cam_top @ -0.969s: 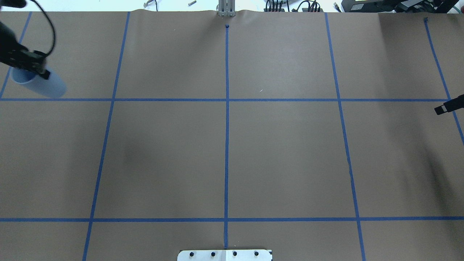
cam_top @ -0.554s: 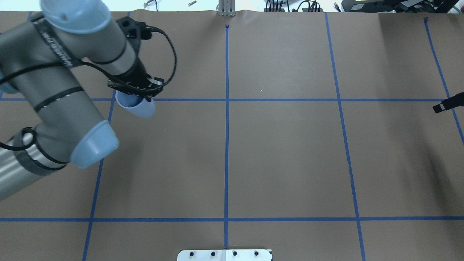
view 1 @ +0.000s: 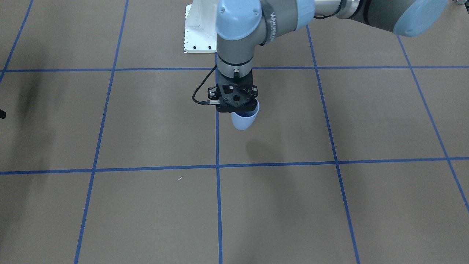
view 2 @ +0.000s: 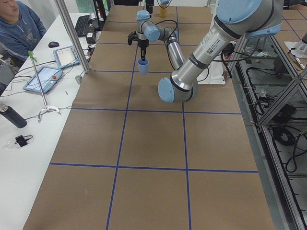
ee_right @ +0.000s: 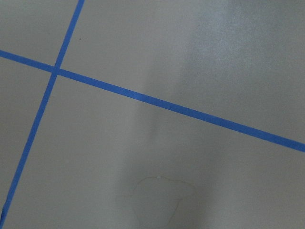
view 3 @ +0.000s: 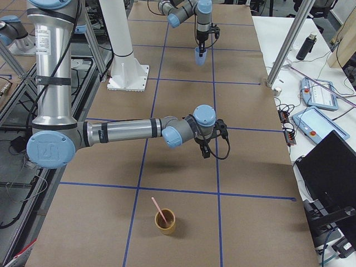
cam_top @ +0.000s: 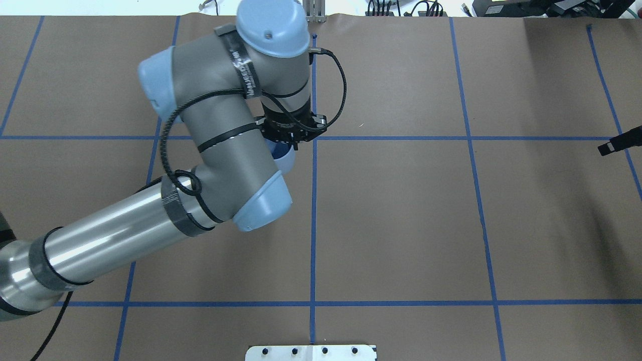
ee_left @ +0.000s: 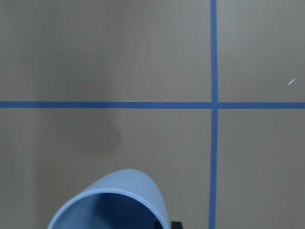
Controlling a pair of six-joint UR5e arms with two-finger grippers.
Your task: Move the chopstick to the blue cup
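While hanging over the middle of the desk point(cam_top: 401, 225), left gripper point(view 1: 241, 110): fingers clamped on the rim of the blue cup point(view 1: 244, 123).
Blue cup, pose: upright, mouth up, held clear of the brown paper; its shadow lies apart from it on the desk.
Blue cup, place: just to the robot's left of the centre tape line point(cam_top: 313, 225), near a tape crossing.
Left wrist view: cup rim and darker blue inside at the bottom edge, the tape crossing beyond.
Chopstick point(view 3: 158, 207): stands tilted in a tan cup point(view 3: 166, 222) near the desk's right-end edge, well apart from the blue cup.
Right gripper point(view 3: 206, 149): hovers over the desk between the tan cup and the middle; cannot tell whether the fingers are apart or together.
Person point(view 2: 19, 28): seated at the white side table along the desk's far edge.
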